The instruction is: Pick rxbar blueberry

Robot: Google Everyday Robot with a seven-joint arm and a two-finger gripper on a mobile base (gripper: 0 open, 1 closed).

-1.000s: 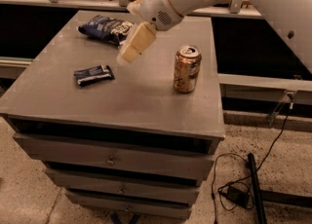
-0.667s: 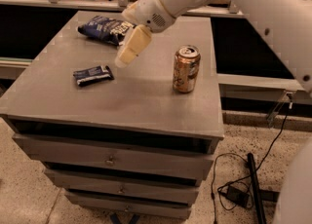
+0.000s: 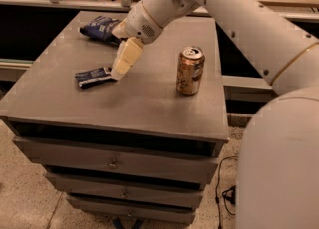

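The rxbar blueberry (image 3: 92, 77) is a small flat dark-blue wrapper with white lettering. It lies on the left part of the grey cabinet top (image 3: 65, 106). My gripper (image 3: 117, 73) hangs from the white arm and points down and to the left. Its cream fingers (image 3: 125, 57) reach down to the bar's right end, right next to it or just over it. I cannot tell whether they touch the bar.
A brown and gold can (image 3: 190, 70) stands upright to the right of the gripper. A puffy blue-and-white snack bag (image 3: 101, 27) lies at the back left. The cabinet has drawers below. A counter runs behind it. Cables lie on the floor at right.
The arm has swung left and down, bringing the gripper from above the middle of the top to the bar's right end. The bar, can and bag have not moved.
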